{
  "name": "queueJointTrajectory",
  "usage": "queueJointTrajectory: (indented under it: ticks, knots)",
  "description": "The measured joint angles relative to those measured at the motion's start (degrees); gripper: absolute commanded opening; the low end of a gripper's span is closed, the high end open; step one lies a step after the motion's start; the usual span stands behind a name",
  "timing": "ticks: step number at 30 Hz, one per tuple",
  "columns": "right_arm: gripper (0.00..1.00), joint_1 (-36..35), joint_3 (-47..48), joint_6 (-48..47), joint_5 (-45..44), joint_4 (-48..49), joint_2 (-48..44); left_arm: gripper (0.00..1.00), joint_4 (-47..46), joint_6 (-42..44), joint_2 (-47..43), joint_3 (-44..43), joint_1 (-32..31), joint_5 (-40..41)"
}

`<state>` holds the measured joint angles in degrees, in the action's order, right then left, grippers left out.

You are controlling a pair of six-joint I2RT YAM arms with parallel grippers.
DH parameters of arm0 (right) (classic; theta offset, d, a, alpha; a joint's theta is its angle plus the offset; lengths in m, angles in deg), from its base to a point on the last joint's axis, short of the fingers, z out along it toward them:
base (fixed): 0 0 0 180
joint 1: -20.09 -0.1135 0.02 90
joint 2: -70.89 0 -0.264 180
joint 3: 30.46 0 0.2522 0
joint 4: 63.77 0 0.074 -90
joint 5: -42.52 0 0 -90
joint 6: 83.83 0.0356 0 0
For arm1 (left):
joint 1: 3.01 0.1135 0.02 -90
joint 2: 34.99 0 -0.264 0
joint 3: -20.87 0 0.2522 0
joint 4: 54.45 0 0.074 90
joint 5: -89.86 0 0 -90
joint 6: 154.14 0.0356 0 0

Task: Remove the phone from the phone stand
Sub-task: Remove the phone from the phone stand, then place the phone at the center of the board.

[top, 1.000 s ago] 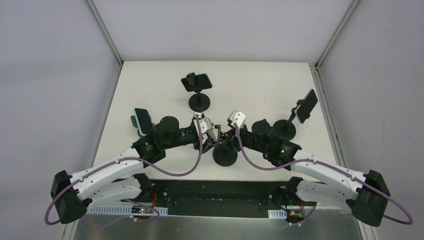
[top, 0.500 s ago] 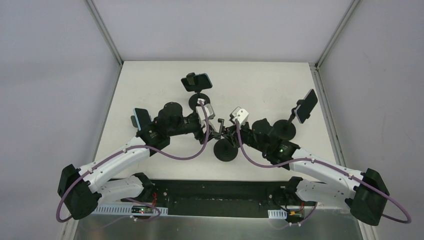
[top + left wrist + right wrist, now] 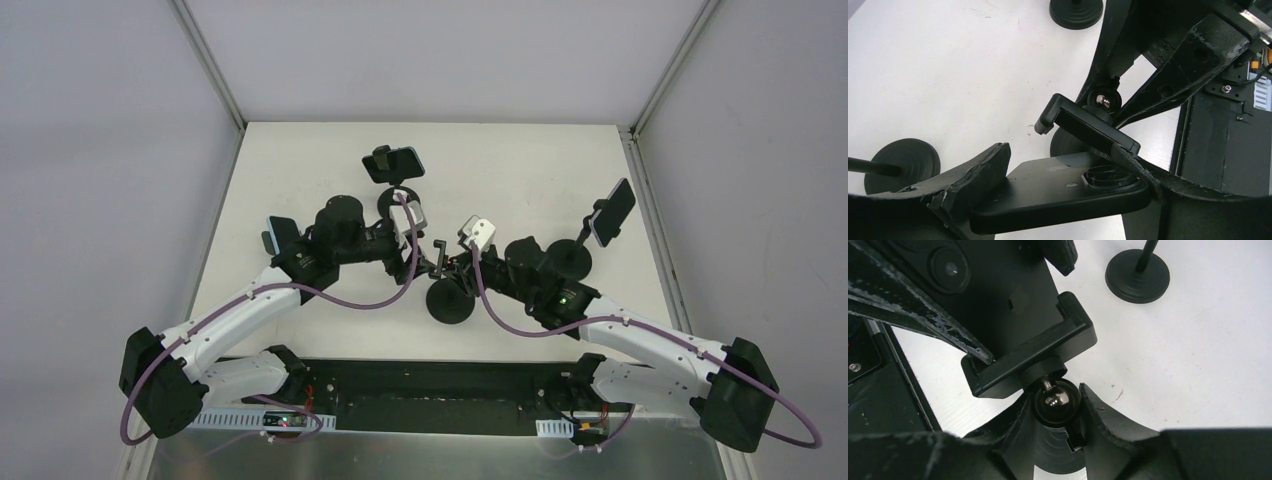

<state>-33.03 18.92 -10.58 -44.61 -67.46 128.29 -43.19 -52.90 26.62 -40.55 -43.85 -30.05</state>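
Where the two arms meet: near the middle of the table (image 3: pixel 520 150), over the closest phone stand (image 3: pixel 450 300).
Left gripper (image 3: pixel 1063 172): closed on the phone (image 3: pixel 1048 200), with a finger (image 3: pixel 980 170) on each of two opposite edges. The jaws are spread only as far as the phone between them.
Phone: a dark slab lying across those fingers, its back and camera ring facing the left wrist camera. It is held just beside the clamp (image 3: pixel 1088 127). One corner sits by the clamp's far end, and I cannot tell whether it touches there.
Clamp: a black bar with a hooked end, tilted on top of the stand. In the right wrist view the phone's back fills the space above it.
Right gripper (image 3: pixel 1057 402): pinched around the stand's neck at the shiny ball joint (image 3: pixel 1054 396), with fingers (image 3: pixel 1108 415) tight on either side.
Foot (image 3: pixel 452 308): a round black disc, flat on the table below the right gripper.
Back stand (image 3: pixel 399 203): upright, with the back phone (image 3: pixel 393 163) lying sideways in it.
Right stand (image 3: pixel 572 256): near the table's right edge, holding the tilted right phone (image 3: pixel 612 212).
Left phone (image 3: pixel 283 240): blue-edged, just behind the left arm. Its stand is hidden.
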Motion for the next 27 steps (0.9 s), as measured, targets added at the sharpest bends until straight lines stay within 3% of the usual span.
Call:
queueJointTrajectory:
  ticks: [18, 27]
  knots:
    - [0.0, 0.4, 0.0, -2.7, 8.9, -3.6, -2.2, 0.0, 2.4, 0.0, 0.6, -0.3, 2.7, -1.9]
    - [0.0, 0.4, -0.4, -1.9, 6.1, -8.0, -6.3, 0.0, 2.4, -0.3, 0.7, -0.4, 4.5, -2.9]
